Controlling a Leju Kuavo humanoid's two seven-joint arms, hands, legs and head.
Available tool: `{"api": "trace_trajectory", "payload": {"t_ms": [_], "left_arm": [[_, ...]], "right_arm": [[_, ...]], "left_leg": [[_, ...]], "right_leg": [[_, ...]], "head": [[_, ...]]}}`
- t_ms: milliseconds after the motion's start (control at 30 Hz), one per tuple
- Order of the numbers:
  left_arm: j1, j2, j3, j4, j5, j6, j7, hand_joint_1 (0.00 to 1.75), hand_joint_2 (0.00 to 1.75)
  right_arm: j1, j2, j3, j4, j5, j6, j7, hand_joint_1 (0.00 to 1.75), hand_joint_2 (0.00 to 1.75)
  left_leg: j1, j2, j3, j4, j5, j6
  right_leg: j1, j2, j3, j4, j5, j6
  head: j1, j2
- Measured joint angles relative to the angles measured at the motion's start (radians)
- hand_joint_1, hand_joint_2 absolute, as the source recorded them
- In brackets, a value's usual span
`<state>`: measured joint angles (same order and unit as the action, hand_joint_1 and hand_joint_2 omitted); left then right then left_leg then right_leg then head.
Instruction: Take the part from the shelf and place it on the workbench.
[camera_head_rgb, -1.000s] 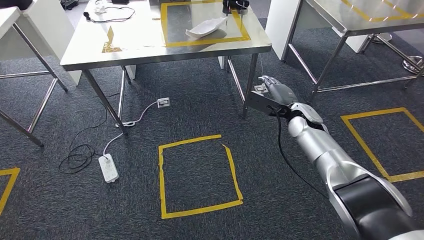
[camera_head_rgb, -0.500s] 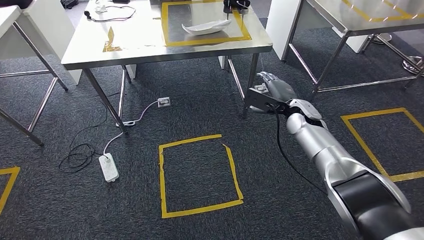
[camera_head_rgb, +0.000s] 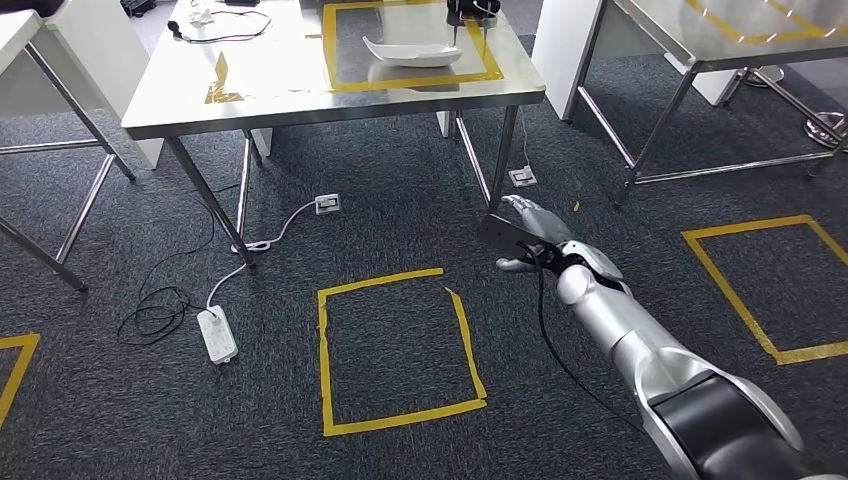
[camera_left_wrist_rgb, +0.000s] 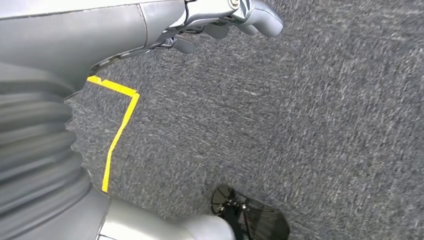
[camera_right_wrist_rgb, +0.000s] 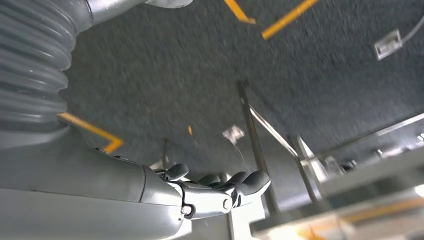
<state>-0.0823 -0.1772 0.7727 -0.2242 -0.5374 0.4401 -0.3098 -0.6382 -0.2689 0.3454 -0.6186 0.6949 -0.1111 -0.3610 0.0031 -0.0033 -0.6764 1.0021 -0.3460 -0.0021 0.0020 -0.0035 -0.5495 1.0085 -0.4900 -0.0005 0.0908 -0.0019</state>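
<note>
White part (camera_head_rgb: 410, 51) lies on the steel workbench (camera_head_rgb: 250, 95), inside the yellow tape frame (camera_head_rgb: 345, 50), well apart from both hands. Right hand (camera_head_rgb: 530, 235) hangs low beside the table leg (camera_head_rgb: 500, 165), fingers loosely apart, holding nothing; left hand (camera_left_wrist_rgb: 225, 20) likewise empty. Risk judged: the right arm clipping that leg and jolting the bench.

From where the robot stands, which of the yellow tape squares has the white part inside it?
The yellow tape square on the steel workbench, directly ahead, holds the white part. The floor square in front, the one at right and the corner at left enclose only carpet.
</note>
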Motion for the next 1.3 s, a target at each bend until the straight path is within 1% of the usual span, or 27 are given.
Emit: {"api": "trace_trajectory", "payload": {"t_ms": [533,667,1100,1300], "left_arm": [[0.083,0.061,-0.264,-0.06,0.198,-0.161,0.114,0.0,0.0],[0.107,0.077,-0.341,-0.077,0.254,-0.206,0.145,0.0,0.0],[0.178,0.128,-0.571,-0.129,0.423,-0.343,0.242,0.0,0.0],[0.208,0.148,-0.669,-0.149,0.499,-0.404,0.286,0.0,0.0]], "right_arm": [[0.299,0.09,-0.101,0.067,-0.256,0.04,0.133,0.0,1.75],[0.384,0.118,-0.134,0.084,-0.326,0.053,0.169,0.0,0.0],[0.642,0.194,-0.225,0.141,-0.545,0.088,0.284,0.0,0.0],[0.74,0.227,-0.267,0.165,-0.644,0.103,0.336,0.0,0.0]], "left_leg": [[0.0,0.001,-0.002,0.0,-0.002,0.0],[0.0,0.001,-0.002,0.0,-0.003,0.0],[0.0,0.001,-0.001,0.0,-0.007,-0.003],[0.0,0.001,-0.001,0.0,-0.009,-0.005]], "right_leg": [[0.0,0.0,-0.002,0.0,-0.003,-0.001],[0.0,0.0,-0.002,0.0,-0.003,-0.001],[-0.001,0.0,-0.002,0.0,-0.008,-0.005],[-0.001,0.0,-0.001,0.0,-0.009,-0.006]], "head": [[0.0,0.0],[0.0,0.0],[0.0,0.0],[0.0,0.0]]}}
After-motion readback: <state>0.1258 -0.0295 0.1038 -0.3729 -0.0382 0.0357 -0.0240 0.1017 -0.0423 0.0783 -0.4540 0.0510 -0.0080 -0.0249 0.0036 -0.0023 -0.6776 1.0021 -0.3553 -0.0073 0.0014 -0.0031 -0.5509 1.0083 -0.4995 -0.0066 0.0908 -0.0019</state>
